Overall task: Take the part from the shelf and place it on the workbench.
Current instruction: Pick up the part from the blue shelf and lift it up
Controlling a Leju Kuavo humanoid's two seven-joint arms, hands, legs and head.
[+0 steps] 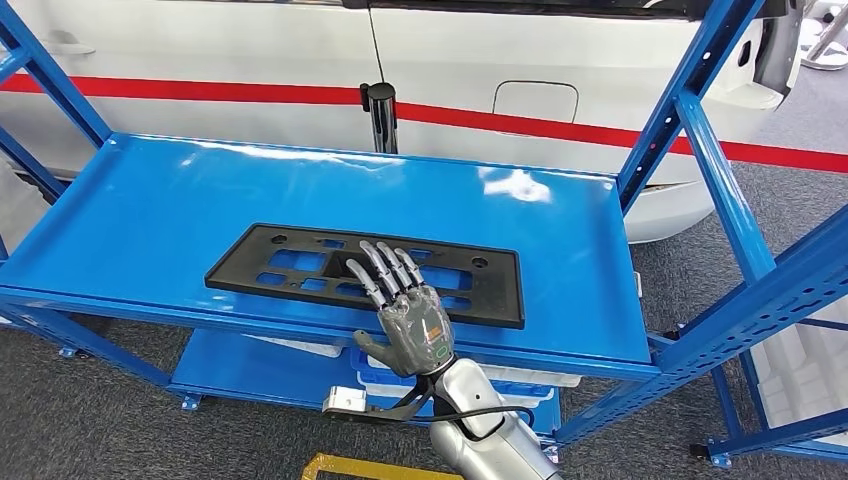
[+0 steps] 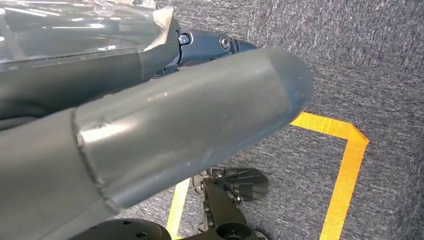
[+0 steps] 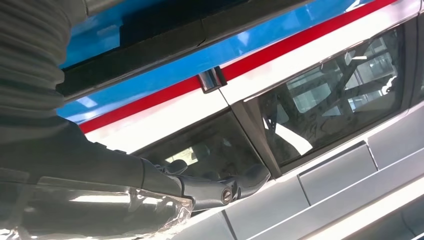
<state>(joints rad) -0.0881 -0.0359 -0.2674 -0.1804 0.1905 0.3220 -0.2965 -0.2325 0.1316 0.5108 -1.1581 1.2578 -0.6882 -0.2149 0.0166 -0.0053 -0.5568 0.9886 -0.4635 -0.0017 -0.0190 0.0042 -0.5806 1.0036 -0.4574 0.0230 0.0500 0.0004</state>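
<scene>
A flat black plastic part [image 1: 290, 262] with several cut-outs lies lengthwise on the blue top shelf [image 1: 150, 200], near its front edge. My right hand [image 1: 405, 310] reaches in from below, back up, fingers straight and spread over the part's front middle; I cannot tell whether they touch it. It holds nothing. In the right wrist view the part [image 3: 150, 42] is a dark strip on the blue shelf beyond the right hand [image 3: 100, 170]. My left hand [image 2: 150, 125] hangs over the floor, its fingers straight with nothing in them.
A white car body [image 1: 250, 60] behind a red barrier belt stands close behind the rack. Blue slanted uprights [image 1: 700, 130] frame the shelf at right and left. A lower shelf holds white bins [image 1: 380, 375]. Yellow tape [image 2: 345, 165] marks the grey carpet.
</scene>
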